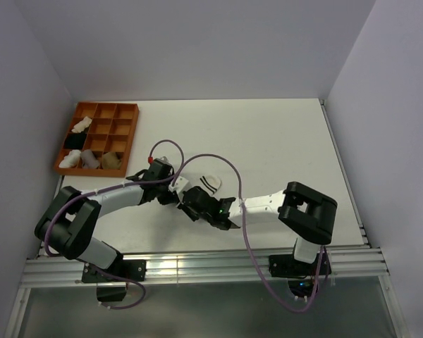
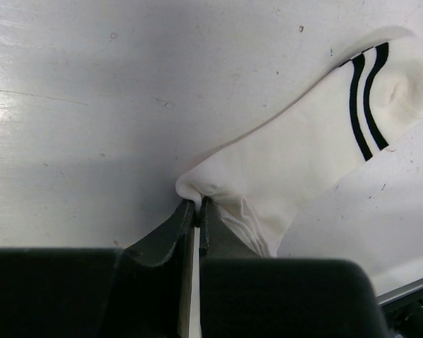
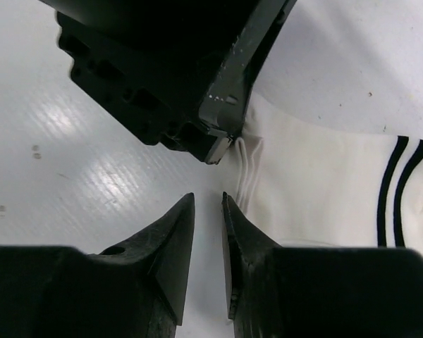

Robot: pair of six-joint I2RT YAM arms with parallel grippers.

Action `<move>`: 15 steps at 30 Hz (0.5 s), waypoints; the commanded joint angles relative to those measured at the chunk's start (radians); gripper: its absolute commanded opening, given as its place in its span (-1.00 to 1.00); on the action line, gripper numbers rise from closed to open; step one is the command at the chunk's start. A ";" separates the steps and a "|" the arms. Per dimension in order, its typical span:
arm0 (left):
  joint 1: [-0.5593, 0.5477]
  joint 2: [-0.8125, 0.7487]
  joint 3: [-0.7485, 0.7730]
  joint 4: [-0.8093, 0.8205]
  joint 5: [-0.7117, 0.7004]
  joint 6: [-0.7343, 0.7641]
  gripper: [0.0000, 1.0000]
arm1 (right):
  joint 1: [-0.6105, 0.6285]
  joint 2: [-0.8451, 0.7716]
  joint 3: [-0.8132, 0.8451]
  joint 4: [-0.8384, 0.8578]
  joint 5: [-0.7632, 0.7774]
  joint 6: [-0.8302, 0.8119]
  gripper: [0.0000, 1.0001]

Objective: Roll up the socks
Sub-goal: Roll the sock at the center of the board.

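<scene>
**White sock [image 2: 303, 162], short, two dark stripes: pinched at one edge by the left gripper [image 2: 197, 205], lying on the white table [image 1: 282, 141].**

Location: flat on the table near its middle, toward the arms' side, well apart from the orange compartment tray [image 1: 107, 105] at the far left corner. Grip: the left gripper's jaws are closed on a small fold at the sock's plain end, and the fabric puckers at the pinch. The striped end lies on the table, away from the fingers. Second claw: the right gripper [image 3: 209, 204] faces the left one, its tips just beside the same edge of the sock. Its jaws are parted by a narrow gap with nothing between them. Whether a tip touches the fabric cannot be told. Tray contents: small fabric bundles in white, black and tan, too small to make out further.
</scene>
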 commanded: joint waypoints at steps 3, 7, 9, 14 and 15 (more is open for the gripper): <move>-0.009 0.030 0.013 -0.086 -0.010 0.010 -0.96 | 0.002 0.050 0.059 0.037 0.057 -0.029 -0.43; -0.008 0.035 0.015 -0.090 -0.008 0.011 -0.98 | 0.001 0.076 0.063 0.040 0.095 -0.032 -0.44; -0.009 0.035 0.012 -0.089 -0.008 0.011 -0.98 | -0.001 0.092 0.076 0.028 0.108 -0.030 -0.44; -0.009 0.038 0.010 -0.090 -0.005 0.011 -0.99 | -0.004 0.118 0.085 0.011 0.134 -0.024 -0.45; -0.008 0.036 0.009 -0.087 -0.005 0.010 -0.99 | -0.006 0.118 0.088 0.008 0.137 -0.024 -0.45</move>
